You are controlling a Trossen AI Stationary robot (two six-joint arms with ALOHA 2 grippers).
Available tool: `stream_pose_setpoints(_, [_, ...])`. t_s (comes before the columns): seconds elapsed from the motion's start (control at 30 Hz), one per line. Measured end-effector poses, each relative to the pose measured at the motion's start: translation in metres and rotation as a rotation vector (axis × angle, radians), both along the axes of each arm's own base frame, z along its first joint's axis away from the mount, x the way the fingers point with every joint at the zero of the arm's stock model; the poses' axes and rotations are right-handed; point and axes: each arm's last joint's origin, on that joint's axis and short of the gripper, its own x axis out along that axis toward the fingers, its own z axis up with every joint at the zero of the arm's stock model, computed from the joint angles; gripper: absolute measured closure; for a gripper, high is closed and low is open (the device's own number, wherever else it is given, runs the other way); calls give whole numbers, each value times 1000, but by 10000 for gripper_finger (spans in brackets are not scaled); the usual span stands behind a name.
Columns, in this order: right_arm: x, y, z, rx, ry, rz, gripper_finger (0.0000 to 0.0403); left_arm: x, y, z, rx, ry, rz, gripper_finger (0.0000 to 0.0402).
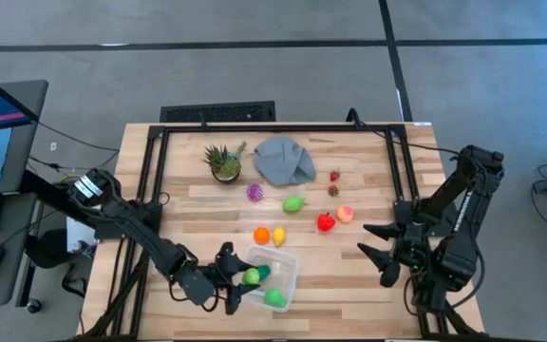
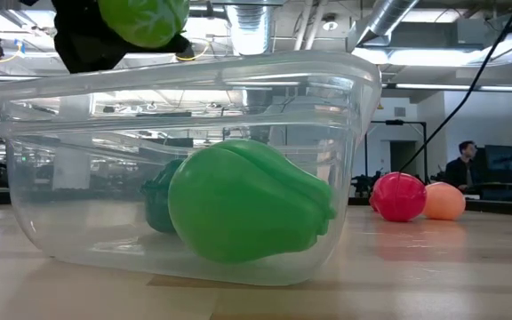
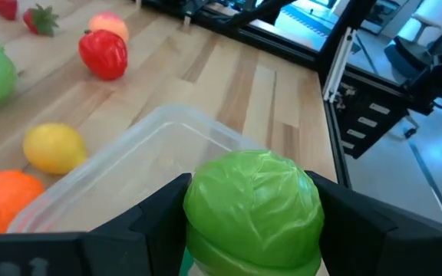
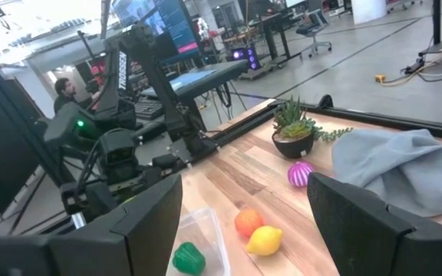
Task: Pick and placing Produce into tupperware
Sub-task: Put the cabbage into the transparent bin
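While the left pincer (image 1: pixel 238 282) hangs right over the near-left rim of the tupperware (image 1: pixel 286 265), it's pinching a round green cabbage-looking toy (image 3: pixel 253 211) between its fingers (image 3: pixel 159 218), so I'd say we're at the drop step: the piece is above the tub but not released. Next move, as I read it, is just to spread those fingers and let it fall in, maybe nudging a bit further over the middle first so it doesn't clip the rim. Already inside the tub sit a big light green ribbed piece (image 2: pixel 247 203) and a darker green one (image 2: pixel 158 203) tucked behind it, so there's a slight chance the cabbage bounces off them. Moving rightward on the bench (image 1: pixel 368 285): an orange (image 1: pixel 262 235) and a lemon (image 1: pixel 278 236) lie just beyond the tub, a purple piece (image 1: pixel 254 192) and a green one (image 1: pixel 294 203) farther back, then a red pepper (image 1: pixel 326 222), a peach (image 1: pixel 345 214) and two strawberries (image 1: pixel 333 182) still waiting. The potted plant (image 1: pixel 225 161) and grey cloth (image 1: pixel 285 160) sit at the back, well out of the way. Nothing really blocks the drop. The right pincer (image 1: pixel 378 253) waits at the right side of the bench, fingers spread and empty.
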Motion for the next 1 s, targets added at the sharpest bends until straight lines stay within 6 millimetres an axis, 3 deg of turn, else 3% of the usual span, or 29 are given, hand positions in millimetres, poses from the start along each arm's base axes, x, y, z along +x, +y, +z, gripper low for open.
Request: stream_pose_setpoints(1.0, [0,-1,0,-19,8,0,97,2,-2,1,-18,133,-77,182])
